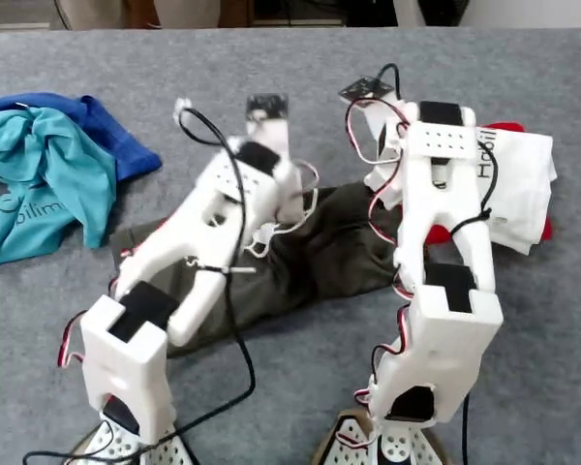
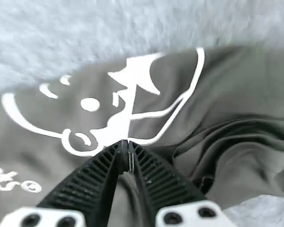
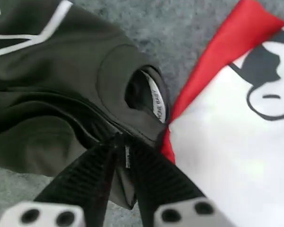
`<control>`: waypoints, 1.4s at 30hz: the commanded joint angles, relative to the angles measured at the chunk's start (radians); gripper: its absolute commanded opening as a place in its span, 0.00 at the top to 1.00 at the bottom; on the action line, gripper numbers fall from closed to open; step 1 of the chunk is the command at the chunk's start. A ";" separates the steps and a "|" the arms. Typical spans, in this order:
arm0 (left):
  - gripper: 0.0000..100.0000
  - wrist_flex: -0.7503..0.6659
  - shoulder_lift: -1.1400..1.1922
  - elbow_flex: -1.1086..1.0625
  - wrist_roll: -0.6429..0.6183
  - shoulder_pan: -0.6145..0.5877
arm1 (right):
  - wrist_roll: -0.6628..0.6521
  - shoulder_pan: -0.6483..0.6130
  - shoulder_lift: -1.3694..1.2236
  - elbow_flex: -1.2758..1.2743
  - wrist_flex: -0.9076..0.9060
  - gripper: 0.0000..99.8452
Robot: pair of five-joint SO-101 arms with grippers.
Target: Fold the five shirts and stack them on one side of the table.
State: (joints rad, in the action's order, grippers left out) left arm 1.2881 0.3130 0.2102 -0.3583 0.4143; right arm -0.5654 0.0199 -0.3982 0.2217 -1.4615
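A fuzzy, felt-like grey tabletop (image 1: 523, 68) carries five soft shirts. The largest, a dark olive shirt (image 1: 339, 252) with a white line drawing, lies rumpled and half flattened across the middle. Its long axis runs from the left edge toward the right edge, and its round collar (image 3: 146, 94) points right, just beside the red shirt (image 3: 217, 52). A crumpled teal shirt (image 1: 39, 184) lies over a blue shirt (image 1: 107, 126) by the left edge. A folded white shirt (image 1: 518, 184) rests on the red one near the right edge. The ridged black left tool (image 2: 128, 144) is clenched on a pinch of the olive shirt at its print. The right tool (image 3: 123, 142) is clenched on its fabric just below the collar.
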 commanded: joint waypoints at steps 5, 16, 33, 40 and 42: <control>0.98 0.190 -0.005 0.069 0.101 -0.282 | -0.002 -0.133 -0.004 0.030 0.008 1.00; 0.98 -0.167 -0.018 -0.500 0.250 -0.560 | -0.002 -0.087 -0.291 0.077 0.203 1.00; 0.98 -0.064 -0.016 -0.221 0.331 -0.609 | -0.051 -0.059 -0.383 0.490 -0.064 1.00; 0.98 0.104 -0.079 -0.192 0.382 -0.526 | -0.104 -0.079 -0.268 0.642 -0.244 1.00; 0.98 0.098 -0.163 -0.270 0.387 -0.528 | -0.127 -0.079 -0.240 0.651 -0.299 1.00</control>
State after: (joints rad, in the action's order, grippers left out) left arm 1.3709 0.2793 -0.0184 0.0192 -0.1197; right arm -0.6575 -0.0399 -0.7327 0.8094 -1.6901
